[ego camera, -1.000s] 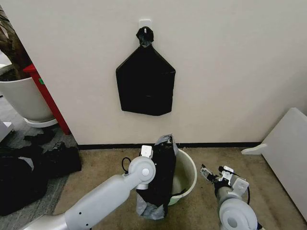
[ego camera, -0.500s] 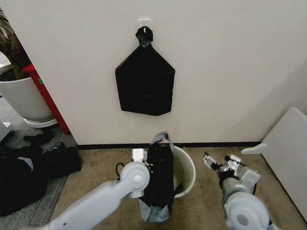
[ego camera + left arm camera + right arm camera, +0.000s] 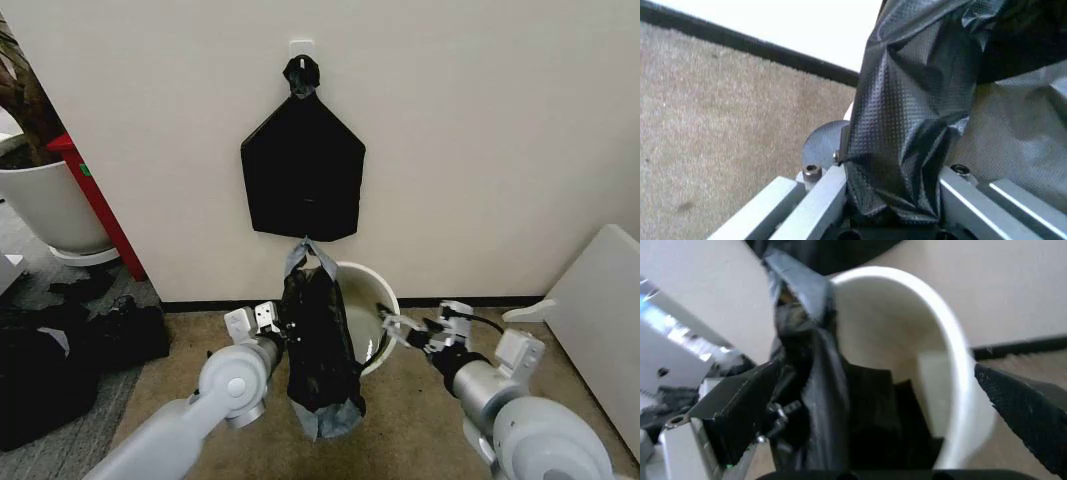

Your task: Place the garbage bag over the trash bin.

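At the left of the head view, the left end effector (image 3: 268, 322) is clenched on the garbage bag (image 3: 318, 345), with black film bunched between its fingers (image 3: 819, 197) in the left wrist view. The bag hangs as 1 narrow, crinkled column in front of the trash bin (image 3: 372, 300), its greyish top peaking above the rim and its bottom trailing to the carpet. The mouth is not yet spread over the rim.

To its right, the bin stands on the carpet close to the wall. The right end effector (image 3: 400, 330) sits just beside the bin's rim with its 2 fingers spread apart, gripping nothing; its wrist view looks past them at the bag and the bin's white wall.

The step in hand seems to be opening the bag's mouth. Doing it well likely means the right end effector pinching only 1 layer of film opposite the left's hold, so the mouth can open.

Farther off, a flat black bundle of bags (image 3: 303, 180) hangs on the wall above the bin, and a big white plant pot (image 3: 52, 205) stands at far left. Neither blocks the work.
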